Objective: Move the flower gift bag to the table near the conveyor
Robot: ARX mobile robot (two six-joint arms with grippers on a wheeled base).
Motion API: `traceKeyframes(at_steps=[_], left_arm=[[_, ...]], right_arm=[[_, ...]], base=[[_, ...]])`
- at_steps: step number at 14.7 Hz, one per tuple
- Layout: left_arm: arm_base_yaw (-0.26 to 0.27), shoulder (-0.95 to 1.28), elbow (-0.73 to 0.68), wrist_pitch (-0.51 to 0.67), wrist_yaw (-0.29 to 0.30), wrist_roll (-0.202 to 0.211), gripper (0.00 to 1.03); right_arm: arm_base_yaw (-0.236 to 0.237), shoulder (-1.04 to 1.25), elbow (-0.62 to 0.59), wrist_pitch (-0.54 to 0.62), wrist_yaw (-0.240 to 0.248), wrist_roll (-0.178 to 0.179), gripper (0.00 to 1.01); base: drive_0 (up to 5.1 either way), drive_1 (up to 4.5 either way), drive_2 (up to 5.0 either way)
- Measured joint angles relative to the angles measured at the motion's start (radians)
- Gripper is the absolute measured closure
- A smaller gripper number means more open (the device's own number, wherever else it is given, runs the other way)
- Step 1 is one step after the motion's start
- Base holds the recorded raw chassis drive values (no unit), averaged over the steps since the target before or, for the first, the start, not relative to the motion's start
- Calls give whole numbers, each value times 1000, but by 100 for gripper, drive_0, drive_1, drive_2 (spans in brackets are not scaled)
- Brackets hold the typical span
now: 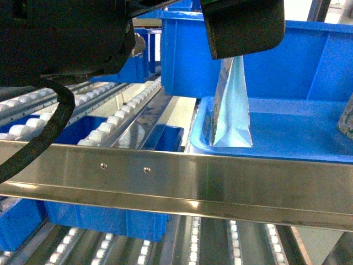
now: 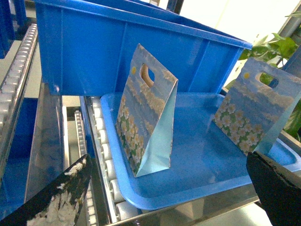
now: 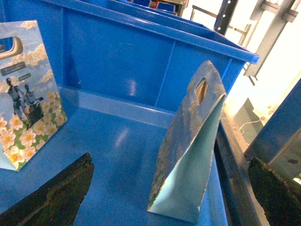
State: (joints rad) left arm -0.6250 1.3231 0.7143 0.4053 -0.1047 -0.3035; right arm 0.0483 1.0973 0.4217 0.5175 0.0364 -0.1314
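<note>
The flower gift bag (image 2: 146, 113) stands upright at the left end of a shallow blue tray (image 2: 197, 188) on the conveyor (image 1: 165, 176). Its pale-blue side (image 1: 234, 105) faces the head view, and its face with dark figures and flowers (image 3: 28, 94) shows in the right wrist view. My left gripper (image 2: 167, 162) is open, short of the bag, with the bag framed between its fingers. My right gripper (image 3: 170, 160) is open too, with a second bag (image 3: 188, 155) framed between its fingers. The table is out of view.
The second flowered bag (image 2: 249, 113) stands at the tray's right end beside a steel rail (image 3: 230, 155). A deep blue bin (image 2: 117, 52) stands right behind the tray. White rollers (image 1: 105, 130) and more blue bins (image 1: 110, 215) lie left and below. A black arm part (image 1: 242, 27) hides the bag's top.
</note>
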Motion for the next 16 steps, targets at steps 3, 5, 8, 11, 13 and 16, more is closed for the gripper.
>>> traceKeyframes(at_steps=[3, 5, 8, 11, 13, 16], left_arm=[[0, -2, 0, 0, 0, 5, 5], [0, -2, 0, 0, 0, 5, 5], [0, -2, 0, 0, -3, 6, 5], [0, -2, 0, 0, -2, 10, 5], [0, -2, 0, 0, -2, 13, 5], [0, -2, 0, 0, -3, 14, 5]], right_arm=[[-3, -5, 0, 3, 9, 0, 3], [-3, -3, -3, 24, 13, -2, 3], [-43, 22, -5, 79, -16, -19, 3], [-77, 126, 26, 145, -76, -17, 3], [-86, 151, 37, 149, -82, -15, 3], [-87, 164, 47, 111, -114, -8, 3]], base=[[0, 0, 0], [0, 0, 0], [0, 0, 0], [0, 0, 0], [0, 0, 0], [0, 0, 0]])
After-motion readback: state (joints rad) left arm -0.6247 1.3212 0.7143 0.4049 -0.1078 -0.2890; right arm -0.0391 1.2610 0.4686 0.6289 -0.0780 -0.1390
